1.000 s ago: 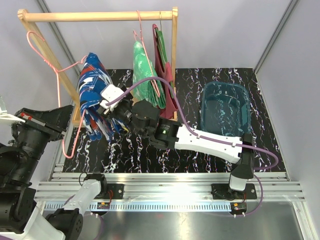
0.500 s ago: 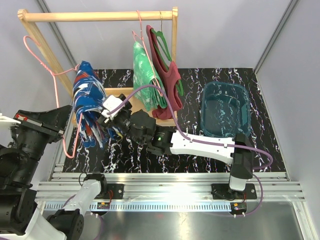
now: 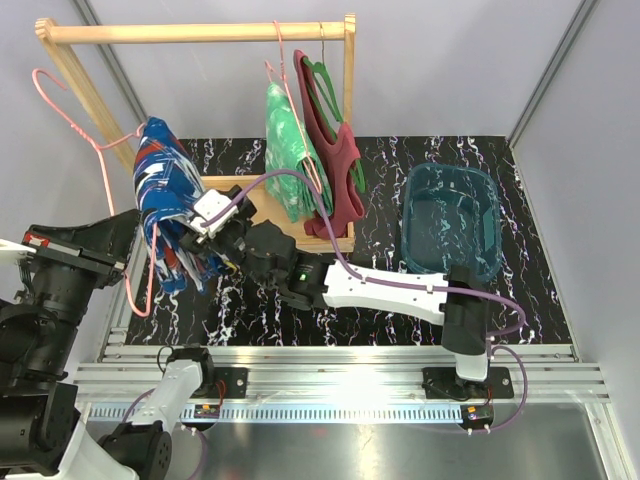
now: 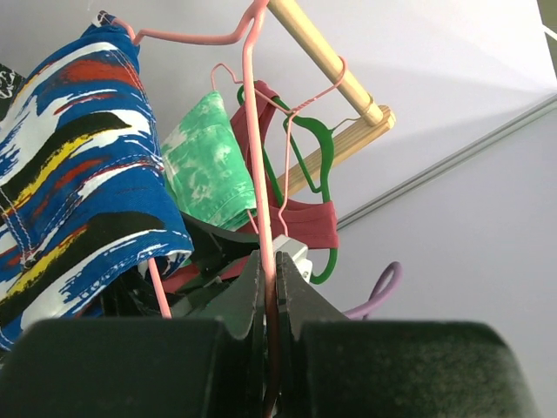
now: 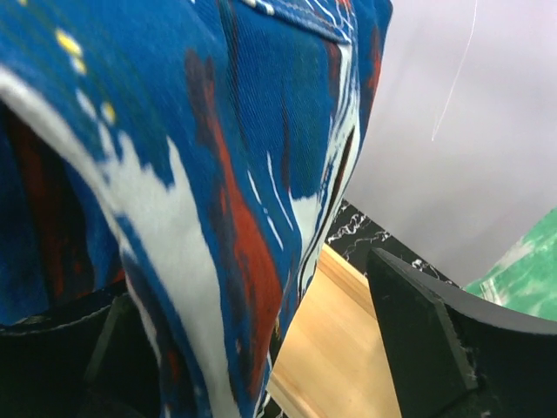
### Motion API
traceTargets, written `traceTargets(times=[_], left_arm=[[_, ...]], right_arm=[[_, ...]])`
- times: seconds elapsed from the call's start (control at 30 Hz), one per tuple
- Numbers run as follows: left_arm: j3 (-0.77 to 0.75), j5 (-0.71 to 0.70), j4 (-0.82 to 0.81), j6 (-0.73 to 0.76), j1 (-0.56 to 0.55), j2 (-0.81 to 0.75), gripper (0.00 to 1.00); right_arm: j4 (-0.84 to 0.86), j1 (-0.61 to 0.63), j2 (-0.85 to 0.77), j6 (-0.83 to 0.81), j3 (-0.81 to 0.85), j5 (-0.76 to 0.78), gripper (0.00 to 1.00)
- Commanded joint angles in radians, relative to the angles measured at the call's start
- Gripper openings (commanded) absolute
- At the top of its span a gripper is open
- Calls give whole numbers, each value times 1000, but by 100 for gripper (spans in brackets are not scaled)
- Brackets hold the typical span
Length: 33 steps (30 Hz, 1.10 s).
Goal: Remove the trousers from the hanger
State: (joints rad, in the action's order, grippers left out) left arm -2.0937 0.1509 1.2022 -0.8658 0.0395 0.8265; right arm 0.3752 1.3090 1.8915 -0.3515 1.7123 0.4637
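- The blue trousers (image 3: 160,195) and pink hanger (image 4: 258,157) now sit further left of the wooden rack (image 3: 200,32) than a second ago, and the right fingers (image 3: 198,240) have followed. Judgement: pull-off under way, pair not yet free.
- Left fingers (image 4: 270,279) are closed tight on the hanger's thin wire; the blue cloth hangs beside them.
- Right fingers are spread. Blue cloth lies between them against one side, with a gap at the other, so it is not pinched.
- Blue pair: stitched, ribbed weave, folded thick. Green trousers (image 3: 285,150): mottled, hanging on the rack beyond the right fingers.
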Motion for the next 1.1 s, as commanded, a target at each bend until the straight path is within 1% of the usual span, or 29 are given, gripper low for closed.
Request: traceTargets(times=[0.0,0.03,0.07,0.17,0.3,0.47,0.53,0.57,0.6,0.63,0.67,0.7,0.73,0.83,0.87,0.97,1.07], left_arm=[[-45,68,-300,-4,8,-15,0],[-45,73,-299,-2,8,-17,0],[-45,78,-296,-1,10,-17,0],[-39,120,-294,2,10,-12,0],[-29,162,-283,22,10,-9,0],[17,216,-268,71,10,-12,0],[50,239,-260,94,8,-9,0],[61,248,-259,103,8,-9,0],[72,242,-253,112,8,-9,0],[67,233,-245,140,8,-9,0],[66,217,-234,154,8,-7,0],[67,214,-228,166,7,-7,0],[69,211,-221,195,2,-3,0],[110,213,-187,266,0,0,0],[127,197,-169,286,0,-6,0],[196,141,-145,350,2,-42,0],[288,81,-142,379,2,-91,0]], right_arm=[[68,1,33,-39,101,56,89],[68,1,40,-43,130,52,92],[71,1,44,-47,141,53,96],[77,1,63,-69,182,44,96],[145,-2,87,-145,205,64,96],[123,-8,113,-234,276,61,94],[100,-16,112,-273,290,53,81],[90,-19,107,-283,287,47,74],[87,-22,98,-300,280,46,62],[88,-24,90,-311,267,47,46],[90,-22,81,-322,254,43,39],[85,-24,61,-339,242,26,35],[79,-24,54,-343,227,24,28],[48,-25,23,-360,222,26,15],[38,-25,18,-365,222,33,6],[36,-33,-2,-371,227,53,0],[40,-40,-9,-368,259,92,0]])
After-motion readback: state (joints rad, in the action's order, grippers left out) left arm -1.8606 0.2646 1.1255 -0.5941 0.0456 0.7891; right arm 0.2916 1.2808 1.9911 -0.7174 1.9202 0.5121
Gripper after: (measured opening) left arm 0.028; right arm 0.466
